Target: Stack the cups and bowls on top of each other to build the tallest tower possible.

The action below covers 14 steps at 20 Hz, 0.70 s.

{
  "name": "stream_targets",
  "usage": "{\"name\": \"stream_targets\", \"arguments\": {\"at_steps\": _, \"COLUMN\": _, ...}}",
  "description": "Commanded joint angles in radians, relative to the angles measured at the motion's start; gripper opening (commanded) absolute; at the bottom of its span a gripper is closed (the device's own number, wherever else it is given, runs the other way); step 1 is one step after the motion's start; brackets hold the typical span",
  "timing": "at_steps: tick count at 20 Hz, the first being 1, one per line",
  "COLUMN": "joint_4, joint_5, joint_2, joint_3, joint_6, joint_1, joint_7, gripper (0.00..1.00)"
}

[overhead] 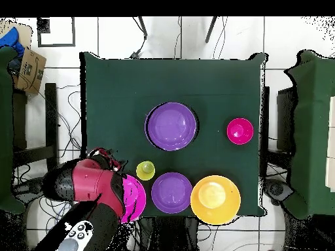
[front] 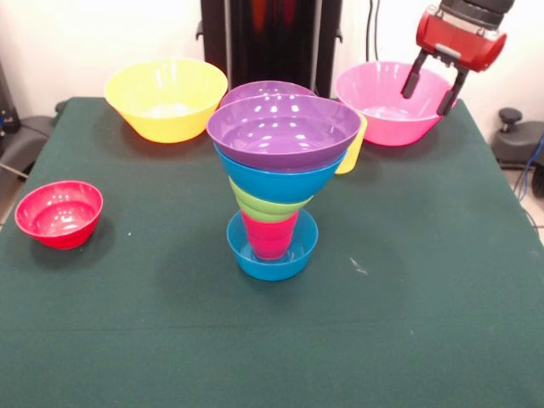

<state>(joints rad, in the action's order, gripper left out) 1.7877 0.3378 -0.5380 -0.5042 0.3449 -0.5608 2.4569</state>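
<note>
Because the large pink bowl (front: 387, 102) is glossy, thin-walled plastic, it is judged light, stiff and slippery; grasp it across the rim wall, not the curved body. It sits at the table's (front: 442, 280) far edge, right of the tower (front: 276, 183) in the front view. The gripper (front: 433, 85) hovers over its rim, fingers (front: 411, 78) spread apart, empty. Expect the tower, standing on its small blue bowl (front: 272, 255), to tip easily.
</note>
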Motion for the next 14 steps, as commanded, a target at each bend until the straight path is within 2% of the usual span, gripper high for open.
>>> {"name": "stream_targets", "arguments": {"at_steps": 1, "joint_4": 0.086, "joint_5": 0.049, "joint_2": 0.065, "joint_3": 0.085, "joint_6": -0.023, "joint_1": -0.025, "joint_7": 0.239, "gripper": 1.0}}
{"name": "stream_targets", "arguments": {"at_steps": 5, "joint_4": 0.095, "joint_5": 0.049, "joint_2": 0.065, "joint_3": 0.093, "joint_6": -0.035, "joint_1": -0.018, "joint_7": 0.22, "gripper": 1.0}}
{"name": "stream_targets", "arguments": {"at_steps": 14, "joint_4": 0.172, "joint_5": 0.096, "joint_2": 0.023, "joint_3": 0.218, "joint_6": -0.118, "joint_1": 0.048, "joint_7": 0.215, "gripper": 1.0}}
